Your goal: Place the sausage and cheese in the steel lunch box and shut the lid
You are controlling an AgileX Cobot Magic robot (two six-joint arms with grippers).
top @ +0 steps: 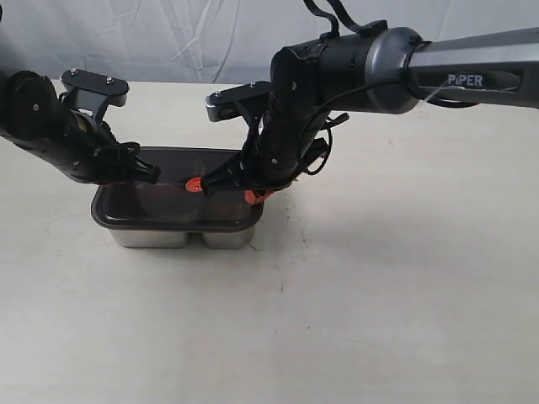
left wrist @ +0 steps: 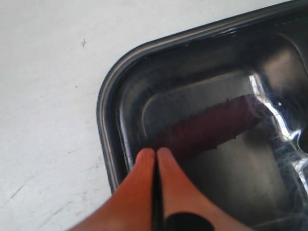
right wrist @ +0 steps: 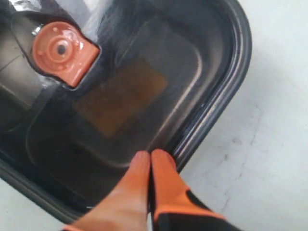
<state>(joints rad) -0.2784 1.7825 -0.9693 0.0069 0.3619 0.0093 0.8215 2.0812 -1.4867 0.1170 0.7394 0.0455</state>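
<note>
Two grippers: left gripper and right gripper each have their orange fingers pressed flat together with nothing between them. The tips sit on the dark smoky translucent plastic lid, just inside its rim.
Gripper spots: left one is at the left end of the lid and right one at the right end, going by the exterior view.
Lid: lies flat on top of the shiny stainless-steel lunch box and overhangs it a bit all round. Its long axis runs left to right in the exterior view.
Valve: small round orange valve tab sits near the lid's middle, between the two grippers.
Sausage: red toy sausage is inside the box under the left gripper's end, showing only as a dim maroon bar through the tint. It lies flat, its long axis roughly parallel to one straight lid edge. Can't tell which end is which.
Cheese: yellowish cheese wedge is inside under the right gripper's end, close to the valve. It's a brownish flat patch through the plastic, so I can't tell where its tip points.
Surface: off-white table, a little scuffed and speckled.
Room: wrinkled white cloth backdrop hangs behind the table.
Arm: grey tube of the right arm reads "PiPER".
</note>
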